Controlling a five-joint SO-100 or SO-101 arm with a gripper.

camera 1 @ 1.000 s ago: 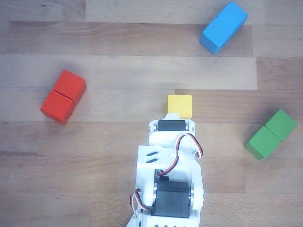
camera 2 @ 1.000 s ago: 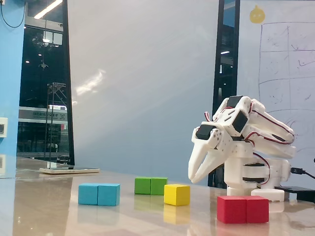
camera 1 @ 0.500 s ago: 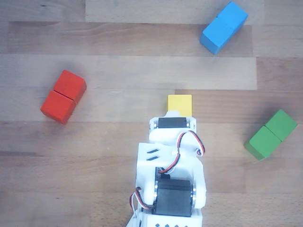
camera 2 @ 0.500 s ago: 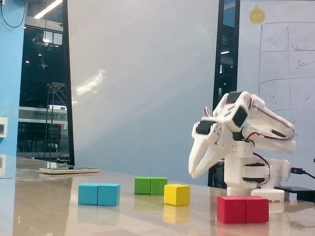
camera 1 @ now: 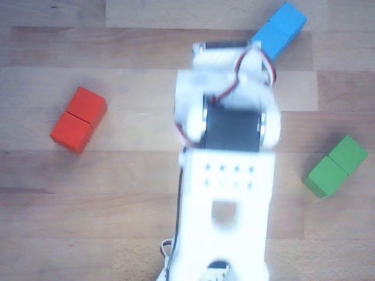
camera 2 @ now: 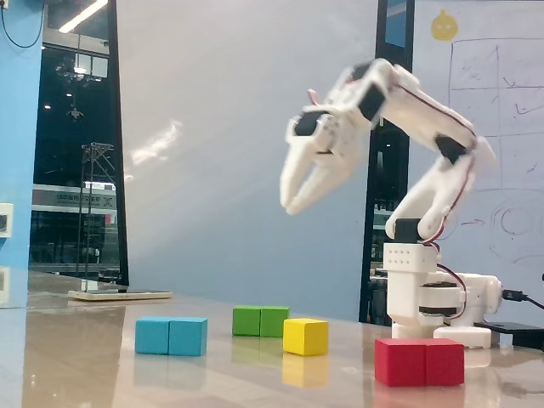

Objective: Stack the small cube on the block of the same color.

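The small yellow cube [camera 2: 306, 337] sits on the table in the fixed view, between the green block [camera 2: 261, 320] and the red block [camera 2: 419, 361]. The blue block [camera 2: 171, 336] lies further left. My gripper [camera 2: 299, 202] hangs high above the table, roughly over the yellow cube, pointing down. It is blurred, its fingers shut and empty. In the other view my arm [camera 1: 225, 175] fills the middle and hides the yellow cube. The red block [camera 1: 78, 119], the blue block [camera 1: 280, 29] and the green block [camera 1: 336, 165] show around it.
The arm's base [camera 2: 425, 289] stands at the back right of the table in the fixed view. A flat tray-like object [camera 2: 119, 295] lies at the far left. No yellow block shows in the other view.
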